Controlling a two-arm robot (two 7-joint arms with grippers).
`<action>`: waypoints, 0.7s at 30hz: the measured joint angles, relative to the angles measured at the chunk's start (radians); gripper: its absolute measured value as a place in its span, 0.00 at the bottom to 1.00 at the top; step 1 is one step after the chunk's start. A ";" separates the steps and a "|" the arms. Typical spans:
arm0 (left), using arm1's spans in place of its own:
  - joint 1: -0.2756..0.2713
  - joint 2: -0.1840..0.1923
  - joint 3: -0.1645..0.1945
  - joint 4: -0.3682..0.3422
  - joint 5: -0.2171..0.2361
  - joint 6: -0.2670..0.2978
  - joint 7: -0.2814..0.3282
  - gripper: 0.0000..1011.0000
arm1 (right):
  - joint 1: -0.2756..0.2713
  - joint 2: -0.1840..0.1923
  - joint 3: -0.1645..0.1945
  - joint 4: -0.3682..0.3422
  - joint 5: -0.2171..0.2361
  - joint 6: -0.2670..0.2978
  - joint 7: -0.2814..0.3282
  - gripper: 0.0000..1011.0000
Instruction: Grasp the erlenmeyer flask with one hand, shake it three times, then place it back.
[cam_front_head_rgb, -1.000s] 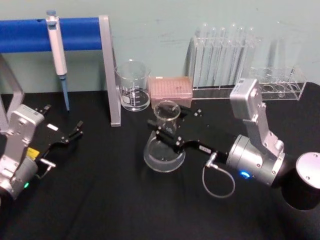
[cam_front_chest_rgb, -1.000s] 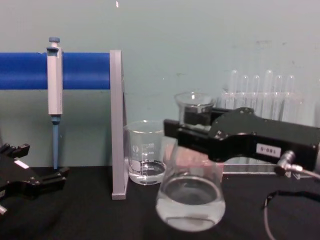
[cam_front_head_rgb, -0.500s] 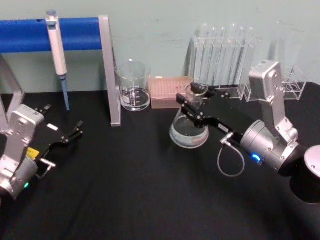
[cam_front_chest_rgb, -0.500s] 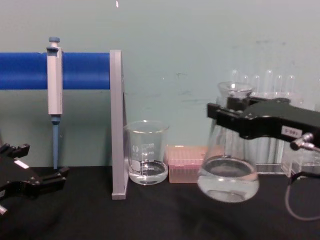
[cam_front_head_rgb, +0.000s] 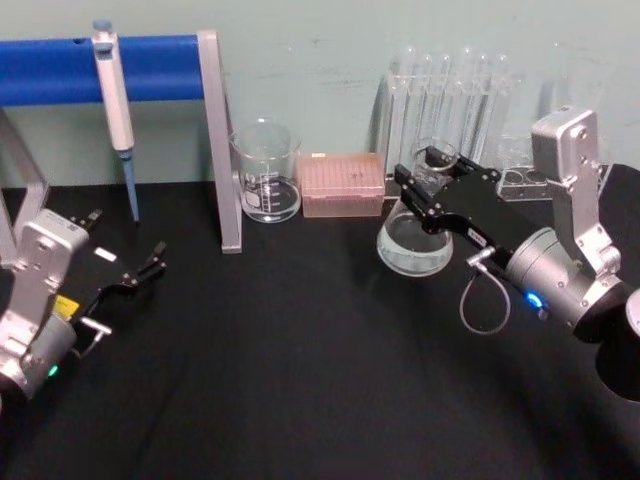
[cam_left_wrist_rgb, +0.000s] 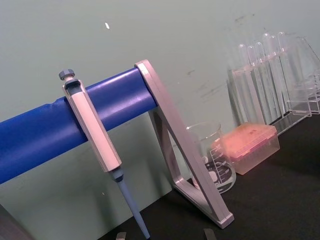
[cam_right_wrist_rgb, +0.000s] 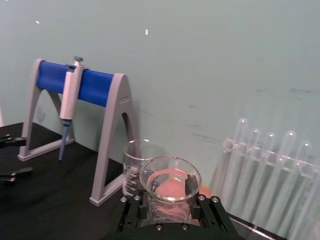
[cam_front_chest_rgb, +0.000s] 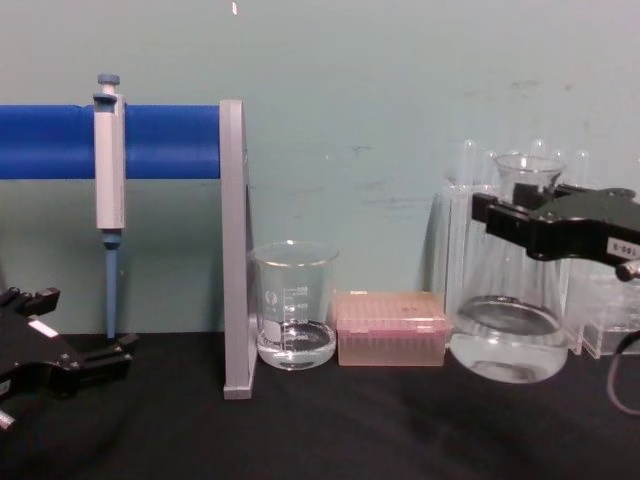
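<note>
The erlenmeyer flask (cam_front_head_rgb: 414, 243) is clear glass with some clear liquid in its wide base. My right gripper (cam_front_head_rgb: 432, 188) is shut on its narrow neck and holds it upright, slightly above the black table, just in front of the test tube rack. From the chest, the flask (cam_front_chest_rgb: 508, 322) hangs at the right with the black jaws of the right gripper (cam_front_chest_rgb: 527, 213) clamped below its flared rim. The right wrist view looks down onto the flask's rim (cam_right_wrist_rgb: 170, 173). My left gripper (cam_front_head_rgb: 140, 268) rests open at the table's left side, far from the flask.
A blue pipette stand (cam_front_head_rgb: 214, 140) holding a pipette (cam_front_head_rgb: 113, 92) stands at the back left. Beside it are a glass beaker (cam_front_head_rgb: 266, 172) and a pink tip box (cam_front_head_rgb: 343, 185). The test tube rack (cam_front_head_rgb: 450, 92) lines the back right. The black table (cam_front_head_rgb: 280, 360) lies open in front.
My right gripper has carried the flask from the table's middle to the right and back, toward the test tube rack. The left arm has not moved.
</note>
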 joint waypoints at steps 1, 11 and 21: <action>0.000 0.000 0.000 0.000 0.000 0.000 0.000 0.99 | -0.001 -0.002 0.003 0.001 -0.002 0.001 -0.002 0.45; 0.000 0.000 0.000 0.000 0.000 0.000 0.000 0.99 | -0.008 -0.024 0.043 0.008 -0.022 0.010 -0.019 0.45; 0.000 0.000 0.000 0.000 0.000 0.000 0.000 0.99 | -0.012 -0.039 0.067 0.012 -0.038 0.015 -0.020 0.45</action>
